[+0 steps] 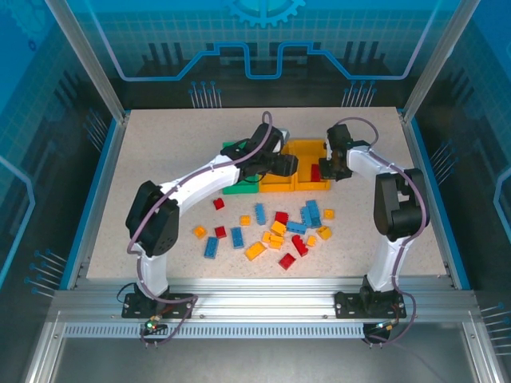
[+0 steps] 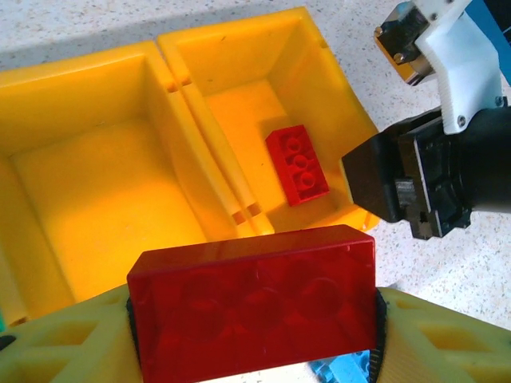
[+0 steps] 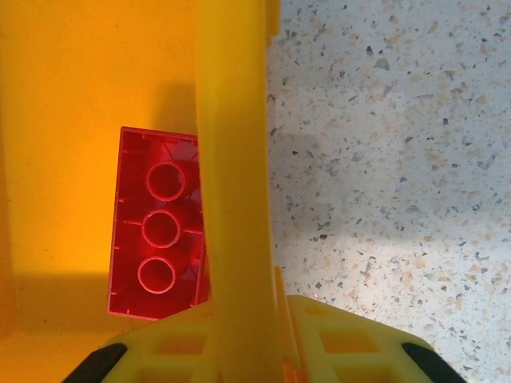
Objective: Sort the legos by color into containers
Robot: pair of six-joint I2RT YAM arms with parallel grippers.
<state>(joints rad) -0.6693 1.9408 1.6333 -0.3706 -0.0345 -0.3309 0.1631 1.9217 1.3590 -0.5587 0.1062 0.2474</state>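
L gripper (image 2: 254, 345) grasps red brick (image 2: 255, 303), frame bottom; R gripper (image 3: 243, 341) clenched on yellow bin wall (image 3: 231, 144), bottom centre.

bright even light, soft shadows (close-ups blurred)

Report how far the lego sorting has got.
Done: one red brick lies in the right-hand yellow bin; the middle yellow bin looks empty. In hand: the left gripper holds a second red brick above the bins, while the right gripper is shut at the right-hand bin's outer wall. Left: some twenty red, blue and yellow loose bricks lie on the table. The job has barely begun.
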